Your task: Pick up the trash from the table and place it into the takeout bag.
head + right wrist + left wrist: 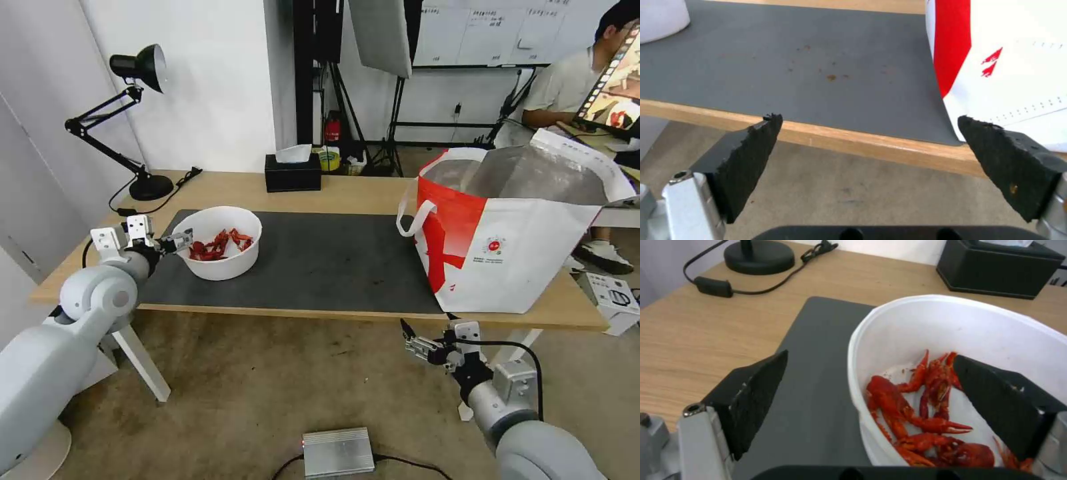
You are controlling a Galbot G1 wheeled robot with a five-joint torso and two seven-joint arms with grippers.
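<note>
Crayfish shells, red and piled in a white round bowl (220, 252), sit right at the left tool (179, 241), whose two black pads are spread wide with the bowl's near rim passing between them: in the left wrist view one pad (1000, 400) reaches inside the bowl (951, 326) beside the shells (925, 413), while the other pad (755, 396) hangs outside the wall above the large dark grey rectangular mat (818, 373). Whether either pad touches the rim cannot be told. The bowl stands on the mat's end nearest this tool, on the long light-wood table (360, 193) with white legs. Beyond the left tool, at the table's far edge, stand a black desk lamp (137, 120) and a black tissue box (292, 172). The right tool (415, 341) hangs just in front of the table's near edge, above the floor, its pads (751, 156) likewise spread apart and holding nothing. Just ahead of it and to its outer side stands the large white takeout bag (520, 247) with red panels, silvery foil lining and white loop handles, upright and open-mouthed on the table, overlapping the end of the mat; in the right wrist view its red-and-white wall (1009, 66) rises just past the table edge (862, 143). The bag is well apart from the bowl, with bare mat between them.
</note>
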